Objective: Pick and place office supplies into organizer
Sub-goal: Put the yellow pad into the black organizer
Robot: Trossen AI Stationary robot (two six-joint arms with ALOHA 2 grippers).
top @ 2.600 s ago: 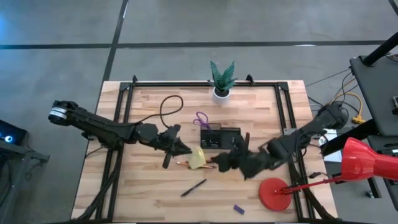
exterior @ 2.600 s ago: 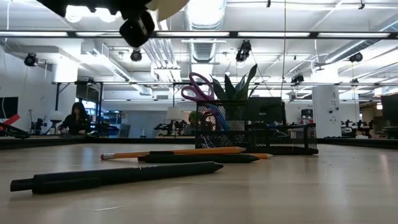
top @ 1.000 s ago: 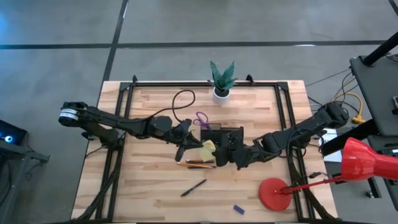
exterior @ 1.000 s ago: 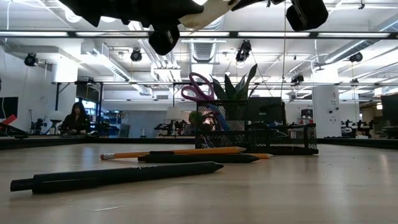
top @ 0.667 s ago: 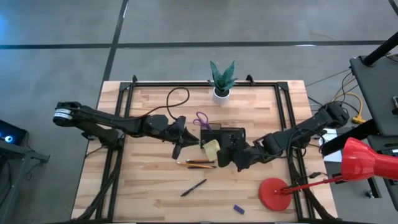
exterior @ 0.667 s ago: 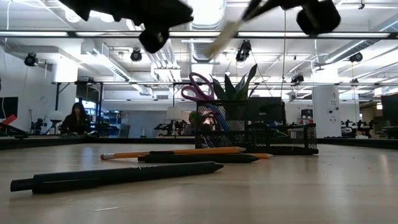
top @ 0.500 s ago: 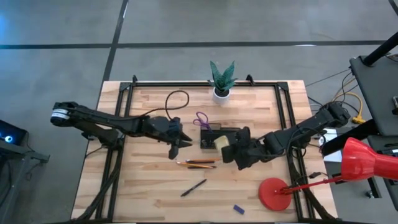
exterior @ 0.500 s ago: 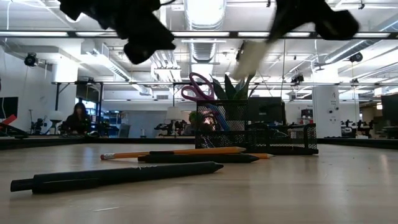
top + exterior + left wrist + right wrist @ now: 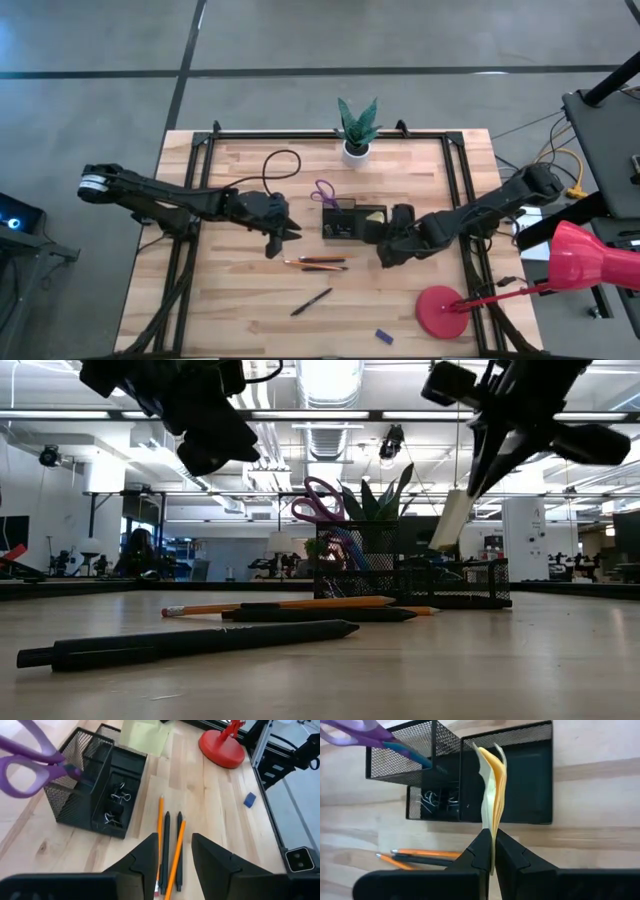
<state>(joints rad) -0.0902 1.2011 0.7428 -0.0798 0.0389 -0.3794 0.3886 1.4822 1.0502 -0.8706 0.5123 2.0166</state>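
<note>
My right gripper (image 9: 492,854) is shut on the yellow sticky-note pad (image 9: 492,780) above the black mesh organizer (image 9: 530,780), over its low right compartment; in the low view the pad (image 9: 452,520) hangs just above the organizer (image 9: 460,585). Purple scissors (image 9: 322,192) stand in the tall compartment. My left gripper (image 9: 175,852) is open in the air left of the organizer (image 9: 340,232), above orange and black pens (image 9: 167,845) lying on the table. A black pen (image 9: 312,301) and a blue eraser (image 9: 383,337) lie nearer the front. My right gripper pinches the pad's one edge (image 9: 491,827) between its two fingers, all the sheets together. The fingers (image 9: 492,455) slant down from the table's right side. The pad hangs below them edge-on and tilted, its free end slightly fanned, lifted clear of the organizer.
A red lamp base (image 9: 440,310) stands at the front right, a potted plant (image 9: 357,130) at the far edge. Binder clips (image 9: 115,805) lie in the organizer's front left compartment. A black cable (image 9: 275,170) loops on the table's far left.
My left gripper has let go of the pad and drawn back toward the table's left edge. My right gripper has carried the pad toward the far right, over the organizer, rolling and tipping down, so the pad has turned from lying flat to hanging on edge.
</note>
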